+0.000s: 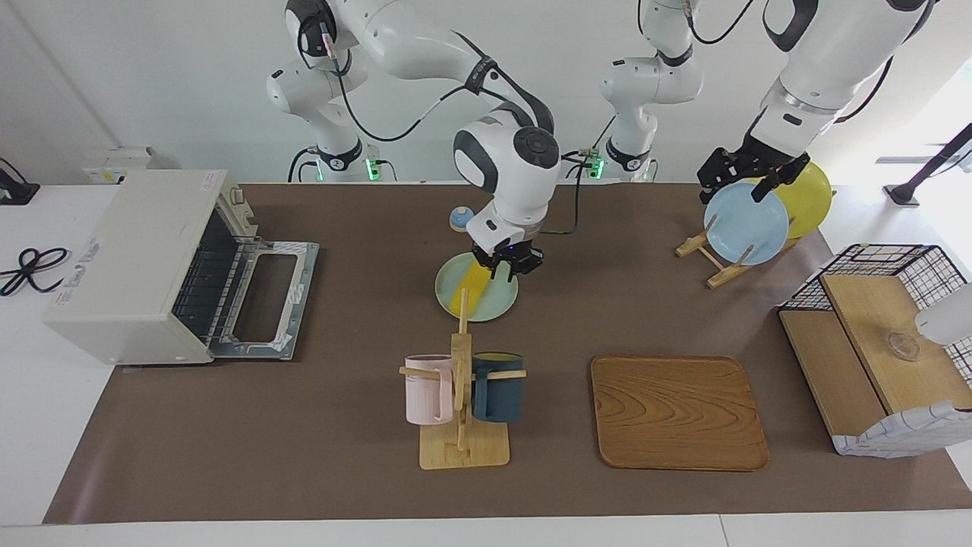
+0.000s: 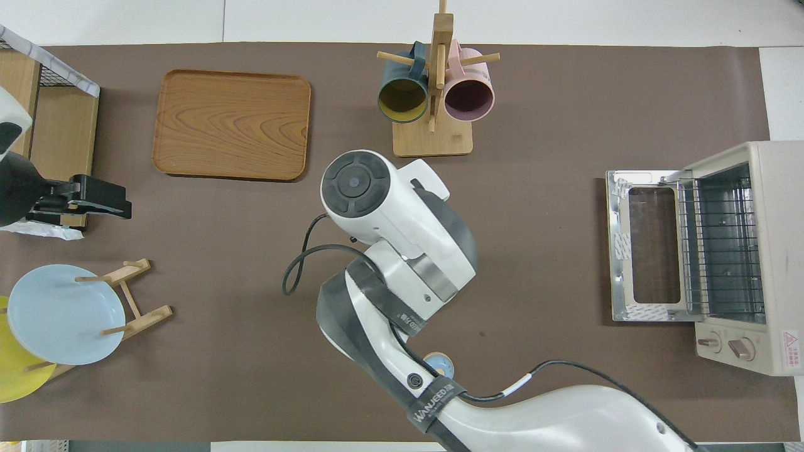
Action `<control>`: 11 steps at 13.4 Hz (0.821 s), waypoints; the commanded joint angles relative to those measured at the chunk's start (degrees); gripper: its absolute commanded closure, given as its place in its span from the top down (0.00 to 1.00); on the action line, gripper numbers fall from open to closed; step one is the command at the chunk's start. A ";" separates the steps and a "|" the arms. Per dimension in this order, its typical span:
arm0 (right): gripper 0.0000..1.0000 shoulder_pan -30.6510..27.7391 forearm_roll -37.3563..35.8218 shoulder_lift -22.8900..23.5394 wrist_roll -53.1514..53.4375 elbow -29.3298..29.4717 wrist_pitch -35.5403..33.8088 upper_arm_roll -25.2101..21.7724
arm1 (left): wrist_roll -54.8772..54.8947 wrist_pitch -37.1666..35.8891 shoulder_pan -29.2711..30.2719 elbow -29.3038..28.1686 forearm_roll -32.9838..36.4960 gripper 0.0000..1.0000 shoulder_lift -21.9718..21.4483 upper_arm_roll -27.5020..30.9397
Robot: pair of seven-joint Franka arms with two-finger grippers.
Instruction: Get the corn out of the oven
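The yellow corn (image 1: 468,292) lies on a pale green plate (image 1: 497,305) in the middle of the table, outside the oven (image 1: 137,262). The oven's door (image 1: 262,300) hangs open and its rack shows nothing on it. My right gripper (image 1: 508,264) hovers open just above the plate's robot-side edge, apart from the corn. In the overhead view the right arm's wrist (image 2: 402,232) hides both plate and corn, while the oven (image 2: 728,251) shows with its wire rack bare. My left gripper (image 1: 748,181) waits open over the plate rack.
A mug rack (image 1: 462,395) with a pink and a dark blue mug stands farther from the robots than the plate. A wooden tray (image 1: 678,410) lies beside it. A blue plate (image 1: 746,224) and yellow plate (image 1: 809,197) lean in a rack. A small blue knob (image 1: 461,219) sits near the robots.
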 commanded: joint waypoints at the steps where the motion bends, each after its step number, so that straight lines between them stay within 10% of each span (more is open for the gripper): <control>1: 0.24 -5.22 -1.55 -5.39 -4.50 -5.30 -5.02 0.56 | 0.66 5.73 -3.95 -7.61 -1.84 1.00 -3.45 -0.06; 4: 0.00 -11.12 -1.72 -12.16 -6.00 -22.15 2.75 0.56 | 0.14 10.05 -10.37 -11.58 -3.16 1.00 -3.73 -0.06; 11: 0.00 -23.95 -7.35 -17.97 -14.97 -41.00 12.97 0.56 | -11.54 29.72 -29.44 -18.53 -4.48 1.00 3.90 -0.06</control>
